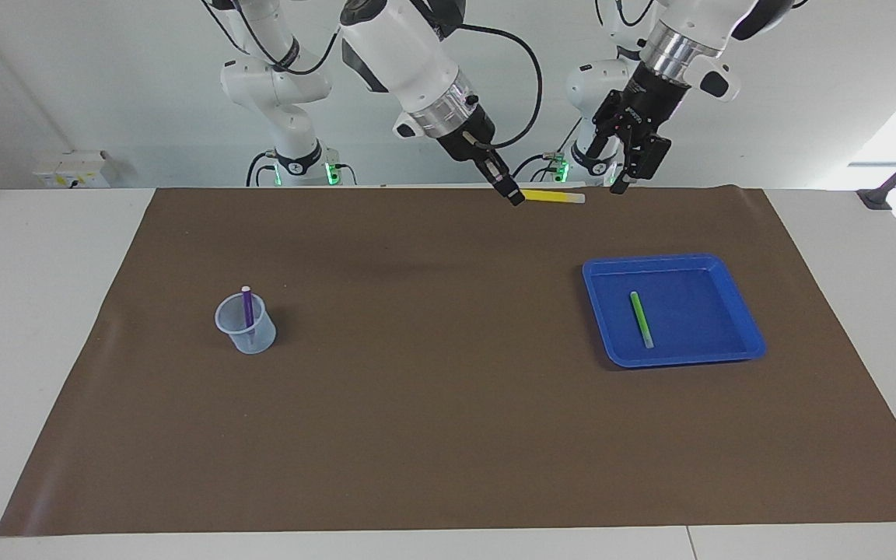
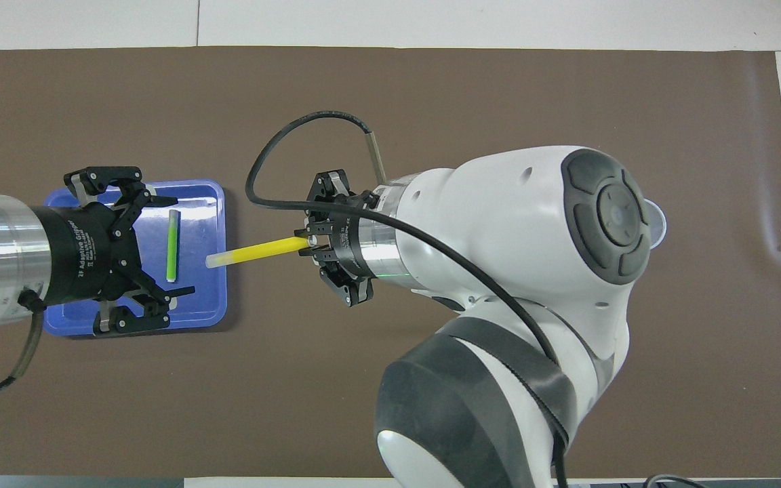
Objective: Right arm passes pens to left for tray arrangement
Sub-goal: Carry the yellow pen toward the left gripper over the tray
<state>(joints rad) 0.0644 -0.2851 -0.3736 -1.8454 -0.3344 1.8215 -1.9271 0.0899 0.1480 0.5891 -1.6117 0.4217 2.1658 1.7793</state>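
Now both arms are raised high above the table (image 1: 448, 435), reaching toward each other over the brown mat (image 1: 448, 467). The right arm slants down from its base and carries its right pincer (image 1: 516, 198) tilted toward the left arm's end; its fingertips are clamped together on one end of the yellow pen (image 1: 553, 197), which sticks out level from them, whitish end leading. The left arm comes down steeply, and its left pincer (image 1: 625, 180) hangs with fingers spread wide, holding nothing, just past the pen's whitish tip without touching it.

From overhead, the left pincer covers part of the blue tray (image 2: 217, 257), and the pen's tip overlaps the tray's rim, though both are well up in the air. The right arm's bulky white body hides most of the translucent cup (image 2: 656, 227), of which only a sliver of rim shows there.

Below the left pincer sits the blue tray, and the green pen (image 1: 640, 319) lies alone in it. Well away from both pincers, toward the right arm's end, the translucent cup stands with the purple pen (image 1: 247, 306) upright inside, leaning on its wall.
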